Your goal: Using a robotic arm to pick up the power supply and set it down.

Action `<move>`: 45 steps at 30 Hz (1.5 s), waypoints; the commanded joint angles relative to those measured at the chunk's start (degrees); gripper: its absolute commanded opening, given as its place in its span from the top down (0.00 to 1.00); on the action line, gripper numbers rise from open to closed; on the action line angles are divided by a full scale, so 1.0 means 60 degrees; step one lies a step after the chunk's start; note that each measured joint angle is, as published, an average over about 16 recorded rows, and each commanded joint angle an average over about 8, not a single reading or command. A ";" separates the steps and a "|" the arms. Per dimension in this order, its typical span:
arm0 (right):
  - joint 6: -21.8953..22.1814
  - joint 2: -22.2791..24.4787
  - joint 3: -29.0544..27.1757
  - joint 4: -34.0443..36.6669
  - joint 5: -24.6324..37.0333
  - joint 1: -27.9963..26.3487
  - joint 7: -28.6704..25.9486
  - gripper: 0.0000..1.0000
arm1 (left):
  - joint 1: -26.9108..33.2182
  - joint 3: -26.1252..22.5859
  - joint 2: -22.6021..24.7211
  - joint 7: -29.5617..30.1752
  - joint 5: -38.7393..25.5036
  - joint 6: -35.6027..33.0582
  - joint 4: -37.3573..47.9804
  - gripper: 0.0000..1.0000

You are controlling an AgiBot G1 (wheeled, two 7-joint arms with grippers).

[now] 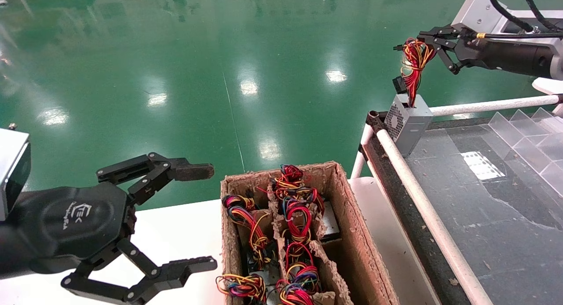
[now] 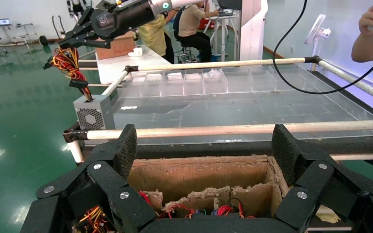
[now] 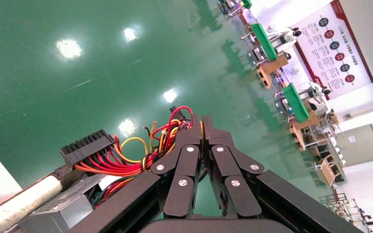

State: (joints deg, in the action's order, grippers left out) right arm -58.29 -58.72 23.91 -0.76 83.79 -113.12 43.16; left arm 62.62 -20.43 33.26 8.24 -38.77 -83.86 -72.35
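Silver-grey metal marks the power supply (image 1: 408,122), which rests tilted on the far left corner of the conveyor bench (image 1: 484,199), leaning on the white rail (image 1: 422,199) that runs along the bench edge. Its perforated fan grille faces outward over the green floor (image 1: 220,76). The wire bundle (image 1: 414,63) of red, yellow and orange leads rises from the top of the power supply to the right hand (image 1: 424,43), whose fingers are clenched on the bundle above the power supply; a black plug (image 3: 88,146) hangs from the leads beside the power supply. The left hand (image 1: 200,217) hangs released, fingers spread wide, on the far side of the cardboard box (image 1: 347,226) from the power supply, over a white bench (image 1: 176,234). The cardboard box stands just beside the white rail, below the power supply in the head view, and holds further units with coloured wire bundles (image 1: 294,208) between cardboard dividers.
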 commanded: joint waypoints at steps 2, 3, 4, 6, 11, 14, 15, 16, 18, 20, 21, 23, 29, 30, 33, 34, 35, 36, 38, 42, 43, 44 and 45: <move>-0.0001 -0.0017 0.0002 0.0034 0.0004 0.0004 0.0021 0.57 | 0.0000 0.0000 0.0000 0.0000 0.0000 0.0000 0.0000 0.00; 0.0004 -0.0019 0.0000 0.0046 0.0001 0.0005 0.0018 0.45 | 0.0000 0.0000 0.0000 0.0000 0.0000 0.0000 0.0000 0.00; 0.0008 -0.0020 -0.0002 0.0057 -0.0002 0.0005 0.0014 0.32 | 0.0000 0.0000 0.0000 0.0000 0.0000 0.0000 0.0000 0.00; 0.0011 -0.0019 -0.0008 0.0080 -0.0011 0.0006 0.0002 0.07 | 0.0000 -0.0001 0.0000 0.0000 0.0000 0.0000 0.0000 0.00; -0.0002 -0.0010 -0.0017 0.0127 -0.0025 0.0009 -0.0046 0.00 | 0.0000 -0.0001 0.0000 -0.0001 0.0001 0.0000 0.0000 0.00; -0.0026 0.0002 -0.0024 0.0143 -0.0036 0.0010 -0.0072 0.00 | 0.0000 -0.0001 -0.0001 -0.0001 0.0001 0.0001 0.0000 0.00; -0.0039 0.0007 -0.0029 0.0147 -0.0043 0.0012 -0.0080 0.00 | 0.0000 -0.0001 -0.0001 -0.0001 0.0001 0.0001 0.0000 0.00; -0.0060 0.0015 -0.0039 0.0153 -0.0056 0.0016 -0.0092 0.00 | 0.0000 -0.0002 -0.0001 -0.0001 0.0001 0.0001 0.0000 0.00; -0.0122 0.0038 -0.0068 0.0170 -0.0099 0.0021 -0.0130 0.00 | 0.0000 -0.0002 -0.0001 -0.0001 0.0001 0.0001 0.0000 0.00; -0.0232 0.0082 -0.0136 0.0203 -0.0195 0.0019 -0.0215 0.00 | 0.0001 -0.0002 -0.0001 -0.0001 0.0001 0.0001 0.0000 0.00; -0.0294 0.0108 -0.0180 0.0225 -0.0259 0.0015 -0.0272 0.00 | 0.0001 -0.0002 -0.0001 -0.0001 0.0001 0.0001 0.0000 0.00; -0.0402 0.0155 -0.0261 0.0264 -0.0375 0.0006 -0.0375 0.00 | 0.0001 -0.0002 -0.0001 -0.0001 0.0001 0.0001 0.0000 0.00; -0.0710 0.0386 -0.0582 0.0162 -0.0940 0.0139 -0.0849 0.00 | -0.0001 -0.0002 -0.0002 -0.0001 0.0002 0.0003 0.0002 0.00; -0.0769 0.0440 -0.0629 0.0065 -0.1056 0.0215 -0.0964 0.00 | -0.0002 -0.0002 -0.0002 -0.0002 0.0002 0.0003 0.0003 0.00; -0.0935 0.0594 -0.0681 -0.0417 -0.1331 0.0552 -0.1309 0.00 | -0.0002 -0.0002 -0.0002 -0.0002 0.0002 0.0003 0.0004 0.00; -0.0998 0.0652 -0.0692 -0.0622 -0.1429 0.0692 -0.1443 0.00 | -0.0002 -0.0002 -0.0002 -0.0002 0.0002 0.0003 0.0004 0.00; -0.1064 0.0713 -0.0703 -0.0833 -0.1532 0.0837 -0.1581 0.00 | -0.0001 -0.0002 -0.0002 -0.0002 0.0002 0.0003 0.0004 0.00; -0.1127 0.0771 -0.0714 -0.1037 -0.1630 0.0978 -0.1715 0.00 | -0.0001 -0.0002 -0.0002 -0.0002 0.0002 0.0003 0.0004 0.00; -0.1258 0.0893 -0.0737 -0.1462 -0.1835 0.1269 -0.1993 0.00 | -0.0001 -0.0002 -0.0002 -0.0002 0.0003 0.0003 0.0004 0.00; -0.1516 0.1131 -0.0782 -0.2294 -0.2237 0.1840 -0.2538 0.00 | -0.0001 -0.0003 -0.0002 -0.0002 0.0003 0.0003 0.0005 0.00; -0.1582 0.1192 -0.0794 -0.2507 -0.2340 0.1986 -0.2678 0.00 | -0.0001 -0.0003 -0.0002 -0.0003 0.0003 0.0003 0.0005 0.00; -0.1648 0.1253 -0.0805 -0.2719 -0.2442 0.2131 -0.2816 0.00 | -0.0001 -0.0003 -0.0002 -0.0003 0.0003 0.0003 0.0005 0.00; -0.1711 0.1311 -0.0816 -0.2923 -0.2540 0.2271 -0.2950 0.00 | -0.0001 -0.0003 -0.0002 -0.0003 0.0003 0.0003 0.0005 0.00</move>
State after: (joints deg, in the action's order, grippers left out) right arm -68.57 -50.85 19.01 -18.32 68.54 -99.48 25.45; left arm 62.61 -20.44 33.25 8.22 -38.75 -83.84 -72.32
